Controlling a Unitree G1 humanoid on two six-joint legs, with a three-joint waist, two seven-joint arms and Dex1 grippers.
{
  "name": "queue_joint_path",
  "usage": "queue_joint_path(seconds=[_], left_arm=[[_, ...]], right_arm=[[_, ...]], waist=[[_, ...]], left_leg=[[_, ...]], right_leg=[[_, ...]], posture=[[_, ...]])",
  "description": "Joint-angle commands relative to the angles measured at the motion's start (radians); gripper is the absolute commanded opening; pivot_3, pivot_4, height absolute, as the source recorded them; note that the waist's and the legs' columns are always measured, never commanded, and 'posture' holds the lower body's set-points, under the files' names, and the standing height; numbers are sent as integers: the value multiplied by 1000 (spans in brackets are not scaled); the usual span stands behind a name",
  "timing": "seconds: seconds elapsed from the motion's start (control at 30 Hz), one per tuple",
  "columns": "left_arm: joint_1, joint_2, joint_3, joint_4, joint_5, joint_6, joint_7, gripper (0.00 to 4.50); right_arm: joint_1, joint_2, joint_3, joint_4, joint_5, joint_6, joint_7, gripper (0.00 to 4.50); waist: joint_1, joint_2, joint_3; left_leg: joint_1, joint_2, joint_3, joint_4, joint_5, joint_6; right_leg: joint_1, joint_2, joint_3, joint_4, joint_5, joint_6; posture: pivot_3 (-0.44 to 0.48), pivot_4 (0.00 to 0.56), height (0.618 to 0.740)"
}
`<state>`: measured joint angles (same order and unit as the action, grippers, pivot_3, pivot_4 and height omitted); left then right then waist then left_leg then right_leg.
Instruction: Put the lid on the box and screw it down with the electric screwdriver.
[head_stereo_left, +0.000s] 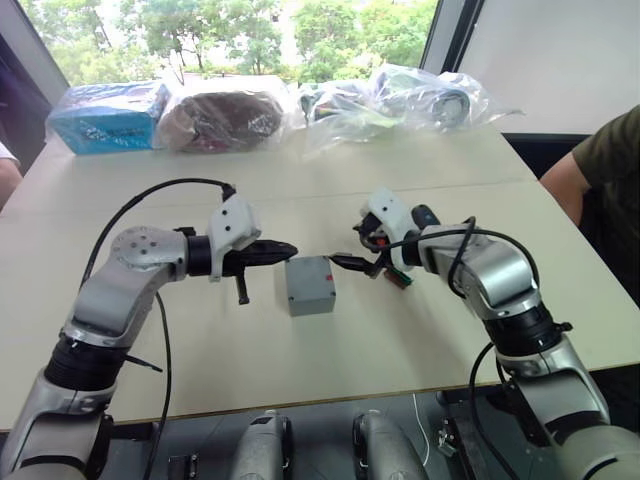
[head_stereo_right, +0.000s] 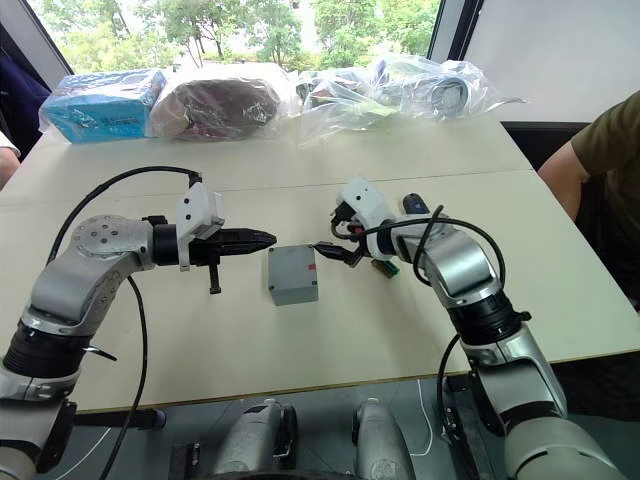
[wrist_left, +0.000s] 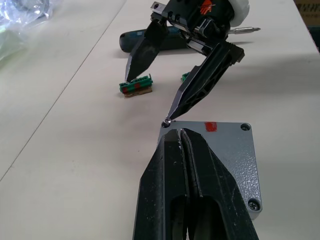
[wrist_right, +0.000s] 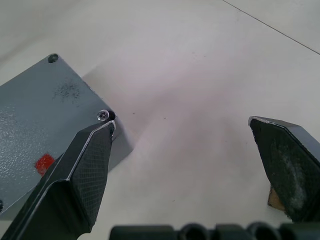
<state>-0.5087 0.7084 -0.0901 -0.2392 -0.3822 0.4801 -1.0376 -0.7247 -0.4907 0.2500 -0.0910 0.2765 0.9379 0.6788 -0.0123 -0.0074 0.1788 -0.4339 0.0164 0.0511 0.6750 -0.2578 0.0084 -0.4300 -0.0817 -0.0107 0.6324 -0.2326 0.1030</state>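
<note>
Two grippers flank box (head_stereo_left: 310, 285) mid-table, lid (wrist_left: 225, 150) already seated. Left gripper (wrist_left: 182, 137) pinched closed, hovering near lid. Right gripper (wrist_left: 150, 100) spread wide, one fingertip at corner screw (wrist_right: 103, 115). Electric screwdriver (wrist_left: 150, 41) lies unused behind right gripper.

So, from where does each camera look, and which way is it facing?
Left eye view: on the head, looking down over the table; both arms show.
Right eye view: the same scene, slightly shifted.
Left wrist view: along the shut left pincer, over the lid, towards the open right pincer and the electric screwdriver.
Right wrist view: between the right pincer's fingers, at the lid's corner screw.
All share the lid.
</note>
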Motion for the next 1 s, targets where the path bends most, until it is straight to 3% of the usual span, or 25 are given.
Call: queue_joint_path(seconds=[0.03,0.33,0.63,1.0], left_arm=[[-10,13,25,-34,-8,2,6,0],[5,17,20,-22,3,-8,-2,0],[55,47,10,-15,19,-22,-14,0],[60,-18,-32,37,54,-53,10,0]], right_arm=[[-50,-8,-30,-11,2,-14,13,4487],[-50,10,-85,-54,56,48,4,4487],[102,72,-99,-218,82,-16,-52,4487],[170,104,-70,-168,27,-125,-104,4487]], waist=[[0,0,0],[1,0,0],[1,0,0],[1,0,0]], left_leg=[[0,0,0,0,0,0],[0,0,0,0,0,0],[0,0,0,0,0,0],[0,0,0,0,0,0]], right_leg=[[0,0,0,0,0,0],[0,0,0,0,0,0],[0,0,0,0,0,0],[1,0,0,0,0,0]], posture=[[0,150,740],[0,150,740],[0,150,740],[0,150,740]])
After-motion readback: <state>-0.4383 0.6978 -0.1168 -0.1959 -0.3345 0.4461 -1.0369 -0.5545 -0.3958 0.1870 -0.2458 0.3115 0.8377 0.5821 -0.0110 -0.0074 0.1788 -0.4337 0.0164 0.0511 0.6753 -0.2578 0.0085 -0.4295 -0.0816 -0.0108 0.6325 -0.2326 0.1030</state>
